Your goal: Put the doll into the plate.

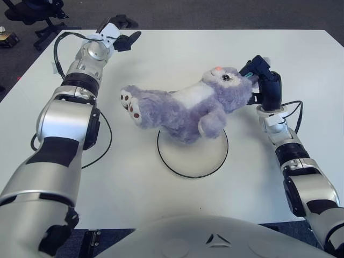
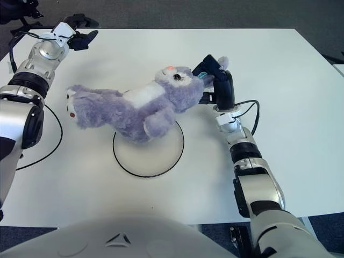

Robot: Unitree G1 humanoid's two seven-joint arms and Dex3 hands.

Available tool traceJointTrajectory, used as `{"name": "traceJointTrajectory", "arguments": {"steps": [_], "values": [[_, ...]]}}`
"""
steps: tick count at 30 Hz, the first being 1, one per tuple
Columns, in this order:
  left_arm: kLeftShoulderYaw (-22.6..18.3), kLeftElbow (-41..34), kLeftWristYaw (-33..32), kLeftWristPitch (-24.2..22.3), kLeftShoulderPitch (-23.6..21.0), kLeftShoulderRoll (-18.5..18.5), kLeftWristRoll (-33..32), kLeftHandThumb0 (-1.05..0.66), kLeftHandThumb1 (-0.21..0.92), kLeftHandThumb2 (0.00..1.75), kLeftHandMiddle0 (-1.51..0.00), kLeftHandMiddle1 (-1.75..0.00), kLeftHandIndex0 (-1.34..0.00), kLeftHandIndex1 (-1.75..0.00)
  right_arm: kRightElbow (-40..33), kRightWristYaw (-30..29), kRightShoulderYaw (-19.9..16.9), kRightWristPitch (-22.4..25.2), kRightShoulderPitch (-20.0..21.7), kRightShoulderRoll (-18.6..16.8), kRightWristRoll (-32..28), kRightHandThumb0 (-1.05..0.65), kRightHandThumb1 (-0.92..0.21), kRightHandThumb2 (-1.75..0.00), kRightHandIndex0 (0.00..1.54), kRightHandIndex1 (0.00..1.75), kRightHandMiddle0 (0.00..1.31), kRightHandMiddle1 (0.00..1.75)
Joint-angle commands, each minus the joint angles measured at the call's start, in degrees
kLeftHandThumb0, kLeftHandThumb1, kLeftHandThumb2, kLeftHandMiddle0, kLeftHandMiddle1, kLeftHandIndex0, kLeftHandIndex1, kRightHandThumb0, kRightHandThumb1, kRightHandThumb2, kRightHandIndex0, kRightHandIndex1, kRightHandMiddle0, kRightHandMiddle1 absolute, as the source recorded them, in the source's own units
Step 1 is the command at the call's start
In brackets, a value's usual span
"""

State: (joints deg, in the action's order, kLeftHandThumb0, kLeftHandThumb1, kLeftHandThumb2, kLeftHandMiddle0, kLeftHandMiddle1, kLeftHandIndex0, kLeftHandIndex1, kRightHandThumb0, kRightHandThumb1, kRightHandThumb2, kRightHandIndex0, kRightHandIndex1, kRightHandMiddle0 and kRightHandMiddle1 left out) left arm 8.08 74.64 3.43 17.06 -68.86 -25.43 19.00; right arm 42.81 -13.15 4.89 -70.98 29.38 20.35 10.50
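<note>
A grey-purple plush bunny doll (image 1: 185,107) with a white belly lies stretched out, its head to the right and its feet to the left. My right hand (image 1: 257,75) is shut on the doll's head and ears at the right. The doll's belly and one arm hang over the far rim of the plate (image 1: 192,156), a white round plate with a black rim near the table's middle. Its feet (image 1: 129,105) stick out left of the plate. My left hand (image 1: 119,33) shows at the far left corner of the table, fingers spread, holding nothing.
The white table (image 1: 161,54) spans the view. A black cable (image 1: 102,134) loops on the table beside my left arm. Another black cable (image 1: 294,110) hangs by my right wrist. Dark floor and a chair base (image 1: 32,13) lie beyond the far edge.
</note>
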Motion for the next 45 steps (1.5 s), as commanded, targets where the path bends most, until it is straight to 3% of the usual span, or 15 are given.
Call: {"name": "traceJointTrajectory", "arguments": {"steps": [1,7,16,28,38,41,45], "values": [[0.33,0.21,0.15,0.41,0.29,-0.23,0.64,-0.53,0.92,0.52,-0.85,-0.02,-0.52,-0.58,-1.19,2.25,-1.15,-1.24,-1.03,-0.59,-3.09,-0.08,-0.92,-0.14,0.97,1.75,0.71,1.75],[0.59,0.22,-0.03,0.33,0.24,-0.12,0.77,-0.52,0.92,0.52,-0.85,-0.02,-0.52,-0.59,-2.67,5.02,-2.45,-1.67,-2.41,-0.85,-3.54,-0.1,-0.92,-0.13,0.97,1.75,0.71,1.75],[0.87,0.16,-0.33,0.33,0.3,0.06,1.0,-0.52,0.92,0.52,-0.85,-0.02,-0.51,-0.58,-5.78,4.94,-7.71,-4.82,-4.45,-0.22,6.92,-0.12,-0.92,-0.13,0.98,1.75,0.72,1.75],[1.26,0.09,-0.51,0.41,0.22,0.15,1.43,-0.52,0.92,0.51,-0.85,-0.01,-0.51,-0.56,-10.89,4.53,-11.3,-4.32,-8.13,1.16,15.62,-0.21,-0.92,-0.13,1.01,1.75,0.73,1.75],[1.43,0.08,-0.67,0.38,0.21,0.2,1.57,-0.52,0.92,0.51,-0.85,-0.01,-0.52,-0.55,-10.92,3.46,-11.37,-6.68,-7.72,1.78,19.87,-0.23,-0.92,-0.14,0.98,1.75,0.7,1.75],[1.57,0.08,-0.9,0.34,0.22,0.3,1.87,-0.52,0.92,0.51,-0.85,-0.01,-0.52,-0.55,-9.77,3.21,-11.45,-10.08,-6.15,3.13,24.04,-0.22,-0.92,-0.16,0.95,1.75,0.67,1.75],[1.55,0.09,-1.02,0.35,0.25,0.36,2.11,-0.52,0.92,0.5,-0.86,-0.01,-0.52,-0.55,-11.45,0.91,-13.09,-9.68,-6.21,3.67,29.88,-0.21,-0.92,-0.17,0.91,1.75,0.65,1.75]]}}
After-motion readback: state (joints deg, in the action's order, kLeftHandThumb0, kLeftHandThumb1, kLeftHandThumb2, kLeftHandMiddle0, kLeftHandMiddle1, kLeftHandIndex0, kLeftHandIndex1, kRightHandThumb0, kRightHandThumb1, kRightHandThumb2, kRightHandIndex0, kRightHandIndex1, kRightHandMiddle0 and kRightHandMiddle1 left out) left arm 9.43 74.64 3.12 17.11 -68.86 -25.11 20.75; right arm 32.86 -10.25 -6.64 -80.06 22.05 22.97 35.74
